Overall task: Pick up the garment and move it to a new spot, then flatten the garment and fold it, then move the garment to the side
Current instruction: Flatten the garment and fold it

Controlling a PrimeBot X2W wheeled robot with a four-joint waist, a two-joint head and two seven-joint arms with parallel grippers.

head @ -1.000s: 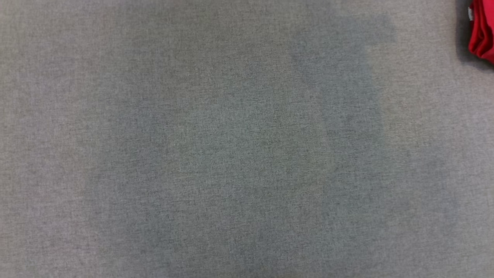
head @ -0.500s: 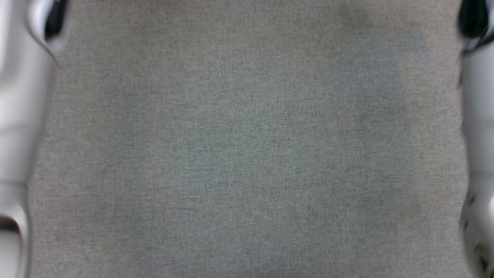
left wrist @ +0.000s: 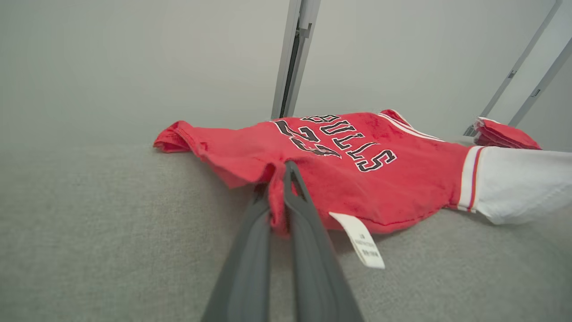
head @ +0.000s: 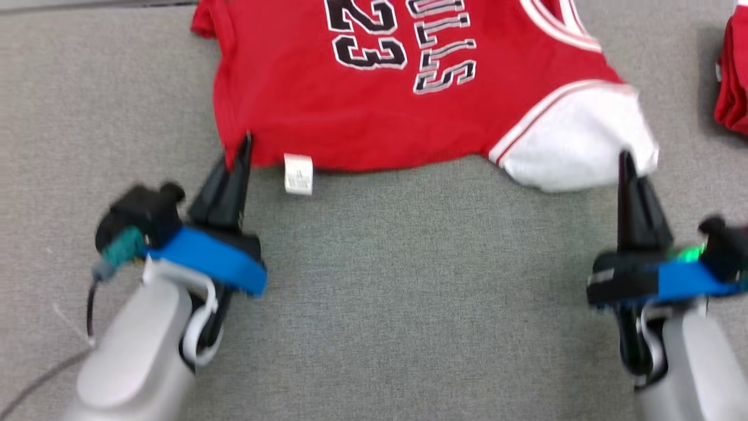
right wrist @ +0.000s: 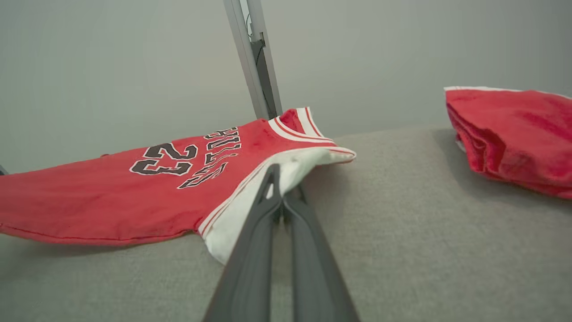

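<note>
Left to right. Left gripper [head: 245, 146]: fingers closed on the near left corner of the jersey [head: 374, 111]; in the left wrist view a fold of red cloth sits pinched between them. Jersey: red, spread print-side up along the far edge of the grey surface [head: 409, 292], with its number and lettering sideways in the head view. Its near edge stands slightly off the surface, with shadow beneath. Tag [head: 298, 173]: white, hanging from that near edge just right of the left gripper. Sleeve [head: 578, 146]: white with red trim, at the jersey's near right. Right gripper [head: 626, 162]: fingers closed on the sleeve's near edge, with white cloth between the tips in the right wrist view. Folded cloth [head: 733, 76]: red, at the far right edge of the surface, apart from the jersey.
</note>
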